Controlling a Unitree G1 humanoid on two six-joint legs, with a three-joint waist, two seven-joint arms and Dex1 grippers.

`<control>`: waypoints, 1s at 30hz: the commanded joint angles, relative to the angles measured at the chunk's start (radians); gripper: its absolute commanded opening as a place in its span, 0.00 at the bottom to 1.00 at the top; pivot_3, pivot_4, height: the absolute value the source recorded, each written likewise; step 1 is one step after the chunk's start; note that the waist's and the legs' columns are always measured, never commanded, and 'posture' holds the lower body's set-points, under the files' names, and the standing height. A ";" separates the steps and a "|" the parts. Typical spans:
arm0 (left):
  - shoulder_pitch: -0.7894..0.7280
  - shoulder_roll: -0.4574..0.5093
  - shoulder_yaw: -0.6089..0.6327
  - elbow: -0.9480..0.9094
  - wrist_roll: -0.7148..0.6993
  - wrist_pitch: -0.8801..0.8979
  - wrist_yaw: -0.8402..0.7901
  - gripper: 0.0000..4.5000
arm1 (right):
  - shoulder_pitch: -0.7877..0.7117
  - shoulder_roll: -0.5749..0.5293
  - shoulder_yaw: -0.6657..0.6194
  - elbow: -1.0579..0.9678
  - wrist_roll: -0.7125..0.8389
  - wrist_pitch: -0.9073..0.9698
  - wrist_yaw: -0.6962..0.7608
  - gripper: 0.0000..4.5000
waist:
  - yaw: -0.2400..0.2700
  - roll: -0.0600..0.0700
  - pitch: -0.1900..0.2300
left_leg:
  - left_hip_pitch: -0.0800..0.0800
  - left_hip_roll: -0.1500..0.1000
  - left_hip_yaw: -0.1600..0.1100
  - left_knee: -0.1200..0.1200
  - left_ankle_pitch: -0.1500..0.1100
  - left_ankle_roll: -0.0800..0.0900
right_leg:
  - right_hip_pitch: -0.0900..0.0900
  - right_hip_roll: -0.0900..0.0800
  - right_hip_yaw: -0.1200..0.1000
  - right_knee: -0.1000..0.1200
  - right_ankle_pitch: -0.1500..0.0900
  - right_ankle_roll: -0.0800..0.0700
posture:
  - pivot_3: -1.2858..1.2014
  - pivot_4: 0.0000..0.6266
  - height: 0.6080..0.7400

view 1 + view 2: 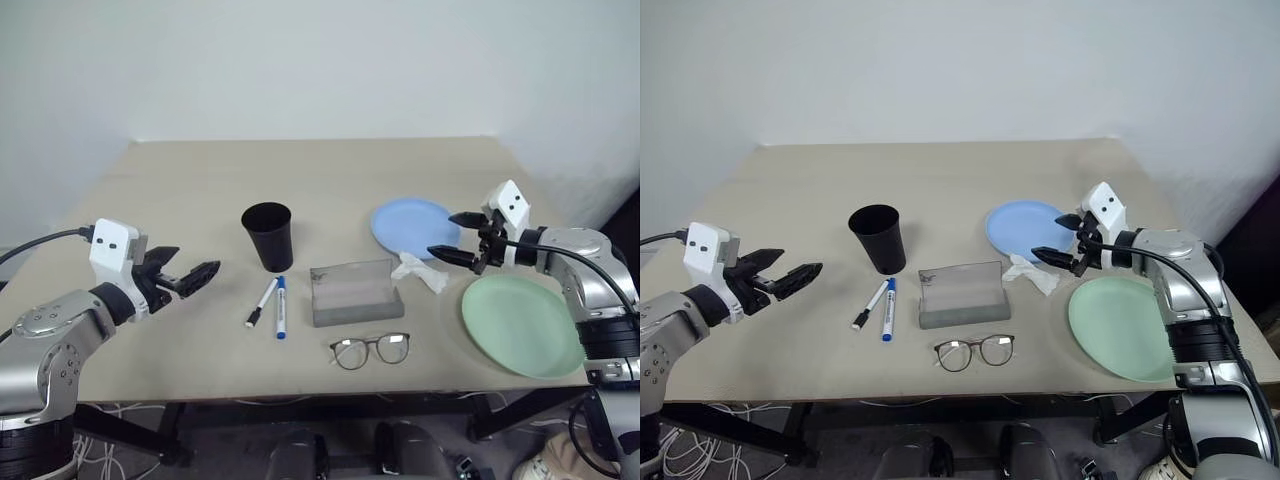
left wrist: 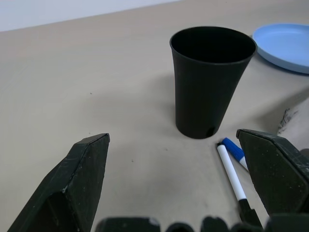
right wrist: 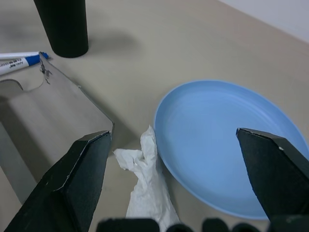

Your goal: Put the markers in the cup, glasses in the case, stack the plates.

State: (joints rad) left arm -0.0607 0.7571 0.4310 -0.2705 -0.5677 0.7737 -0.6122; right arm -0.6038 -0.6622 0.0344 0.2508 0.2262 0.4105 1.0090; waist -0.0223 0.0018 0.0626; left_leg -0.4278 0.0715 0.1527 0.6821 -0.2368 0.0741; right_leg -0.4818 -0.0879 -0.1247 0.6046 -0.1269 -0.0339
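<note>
Counter laid out with all task items separate; both grippers spread and empty.

Nearest the front edge lie the glasses [image 1: 370, 350], lenses flat on the counter [image 1: 180, 190], just in front of the case [image 1: 355, 293], which stands with its grey lid open. Left of the case the two markers [image 1: 272, 304] lie side by side — the black-capped one on the left, the blue-capped one on the right, close together. The mint green plate [image 1: 522, 325] sits at the near right. The left gripper [image 1: 190, 277] hovers over the left side, fingers wide apart, holding nothing. Farther back stands the cup [image 1: 268, 236], upright, just beyond the markers. A crumpled white tissue [image 1: 420, 270] touches the light blue plate [image 1: 412, 225]; the right gripper [image 1: 448, 237] hangs above that plate's right rim — fingers apart, empty.
</note>
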 commanded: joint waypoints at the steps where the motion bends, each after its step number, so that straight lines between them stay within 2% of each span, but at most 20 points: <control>1: -0.007 0.007 0.033 -0.026 -0.011 -0.016 -0.001 0.99 | -0.021 -0.012 -0.005 0.003 -0.009 -0.029 0.005 1.00 | 0.000 0.000 0.000 | 0.000 0.000 0.000 0.000 0.000 0.000 | 0.000 0.000 0.000 0.000 0.000 0.000 | 0.52 0.00 0.90; 15: -0.037 0.000 0.000 -0.003 -0.004 -0.031 -0.015 0.99 | 0.007 -0.053 -0.029 -0.022 -0.003 -0.008 0.007 1.00 | 0.001 0.000 0.000 | 0.000 0.000 0.000 0.000 0.000 0.000 | 0.000 0.000 0.000 0.000 0.000 0.000 | 0.52 0.00 0.90; 30: -0.049 -0.052 -0.102 -0.023 0.007 -0.047 -0.017 0.99 | 0.045 -0.155 -0.084 0.099 -0.027 -0.032 -0.007 1.00 | 0.001 -0.001 0.000 | 0.000 -0.001 0.000 0.001 0.000 0.000 | 0.001 0.000 0.000 -0.001 0.000 0.000 | 0.52 0.00 0.90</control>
State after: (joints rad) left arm -0.1024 0.7060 0.3289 -0.2670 -0.5630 0.7509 -0.6258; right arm -0.5462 -0.7853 -0.0042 0.3450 0.1955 0.3908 1.0083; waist -0.0214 0.0012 0.0628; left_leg -0.4277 0.0704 0.1522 0.6832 -0.2368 0.0742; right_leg -0.4806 -0.0883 -0.1247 0.6041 -0.1269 -0.0339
